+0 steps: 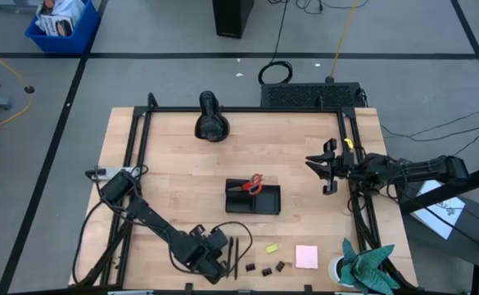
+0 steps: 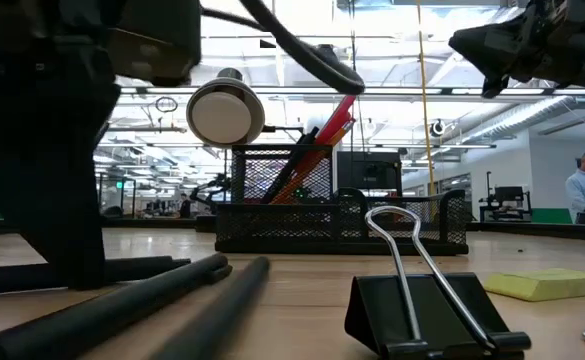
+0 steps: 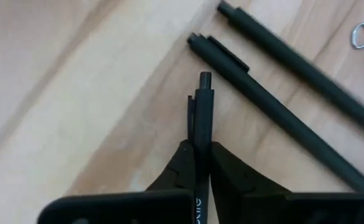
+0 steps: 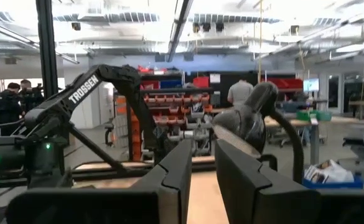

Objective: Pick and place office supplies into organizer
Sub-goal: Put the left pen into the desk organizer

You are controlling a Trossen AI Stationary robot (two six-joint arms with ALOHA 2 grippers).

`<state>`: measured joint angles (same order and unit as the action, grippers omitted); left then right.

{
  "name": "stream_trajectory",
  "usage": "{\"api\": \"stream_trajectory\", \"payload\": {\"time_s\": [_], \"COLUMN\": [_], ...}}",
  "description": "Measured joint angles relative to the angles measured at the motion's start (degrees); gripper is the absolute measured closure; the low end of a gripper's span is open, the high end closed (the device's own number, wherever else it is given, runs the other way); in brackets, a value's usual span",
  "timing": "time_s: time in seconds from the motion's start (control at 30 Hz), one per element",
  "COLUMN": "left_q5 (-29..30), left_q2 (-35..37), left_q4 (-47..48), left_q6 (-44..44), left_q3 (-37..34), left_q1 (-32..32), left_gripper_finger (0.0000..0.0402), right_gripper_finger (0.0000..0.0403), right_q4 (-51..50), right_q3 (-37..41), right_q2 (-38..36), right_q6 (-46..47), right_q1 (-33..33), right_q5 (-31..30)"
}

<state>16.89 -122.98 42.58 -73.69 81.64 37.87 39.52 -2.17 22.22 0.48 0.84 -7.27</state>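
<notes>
L gripper (image 3: pixel 199 163) clamped on pen (image 3: pixel 201 109) at table's 6 o'clock; R gripper (image 1: pixel 327 167) at 3 o'clock, fingers narrowly apart, empty.

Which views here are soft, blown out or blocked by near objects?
Low view: black metal binder clip and dark round pens loom large and soft in the foreground, bright ceiling lights glare behind the black mesh organizer. Left wrist view: left pincer closed on a slim black pen, wood grain smeared. Right wrist view: right pincer fills the frame bottom, ceiling lights washed out.
</notes>
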Motion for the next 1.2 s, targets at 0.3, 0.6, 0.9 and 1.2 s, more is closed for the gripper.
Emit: {"api": "stream_trajectory", "payload": {"time_s": [0.3,0.6,0.9,1.2], "left_q5": [19.42,41.47,38.46,14.06], "left_q2": [3.15,12.45,18.86,24.25], "left_q4": [1.36,-13.10,-28.37,-64.57], "left_q6": [6.34,29.64,64.38,84.40], "left_q3": [-1.18,-0.73,-0.56,-16.36], "left_q1": [-0.13,-0.30,-6.98,-18.24], "left_gripper_finger": [0.0382,0.0379,0.0391,0.0391], "right_gripper_finger": [0.0339,0.0339,0.0339,0.0339], "right_q4": [-0.37,-2.98,-0.63,-0.53], "right_q3": [0.00,0.02,0.02,0.02], "right_q2": [0.00,0.91,1.57,1.60], "right_q6": [1.86,6.05,6.38,7.03], "right_q1": [0.00,0.02,0.00,0.02], "right_q5": [0.02,0.02,0.02,4.60]}}
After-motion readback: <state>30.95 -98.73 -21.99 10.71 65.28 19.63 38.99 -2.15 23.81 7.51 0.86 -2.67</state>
